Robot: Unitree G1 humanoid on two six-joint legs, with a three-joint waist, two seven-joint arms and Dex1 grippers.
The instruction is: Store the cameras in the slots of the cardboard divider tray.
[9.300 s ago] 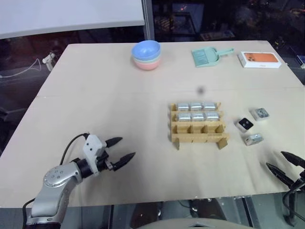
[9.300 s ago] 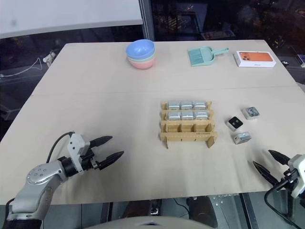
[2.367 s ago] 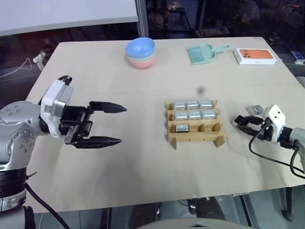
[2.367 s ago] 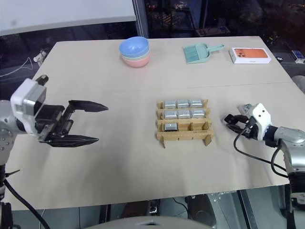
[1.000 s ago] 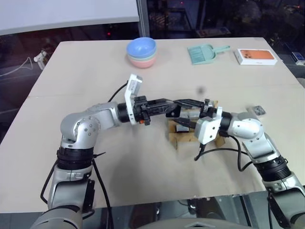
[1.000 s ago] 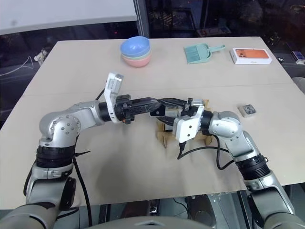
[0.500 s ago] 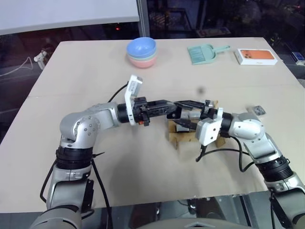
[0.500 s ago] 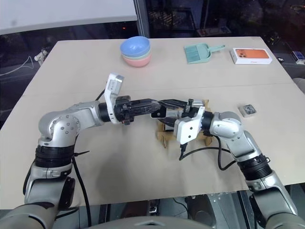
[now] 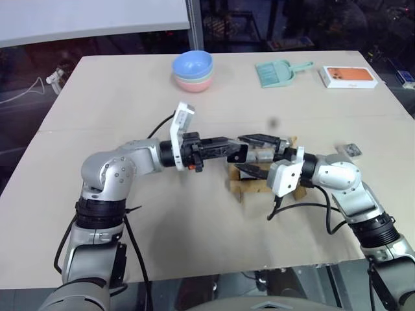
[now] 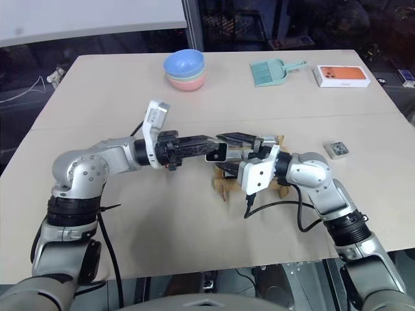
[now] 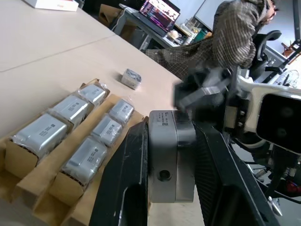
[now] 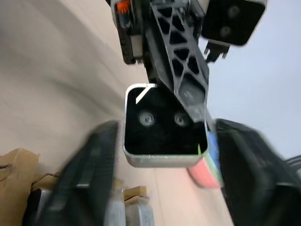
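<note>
A camera [image 10: 217, 152] with a black face hangs above the cardboard divider tray [image 10: 224, 184], and my left gripper [image 9: 241, 153] is shut on it from the left. My right gripper [image 9: 256, 154] faces it from the right, open, with one finger [image 9: 260, 137] beyond the camera and the other on the near side. In the right wrist view the camera's black face [image 12: 164, 127] sits between my widely spread fingers [image 12: 91, 179]. Several silver cameras [image 11: 70, 136] fill slots of the tray. Another camera [image 9: 349, 149] lies loose on the table to the right.
A stack of blue and pink bowls [image 9: 192, 70], a mint-green dustpan [image 9: 279, 72] and a white-and-orange box [image 9: 350, 76] stand along the far edge. A seated person [image 11: 235, 33] shows beyond the table in the left wrist view.
My right gripper's fingers have spread wide and let go of the camera, which now stays in my shut left gripper. Both hands have shifted.
</note>
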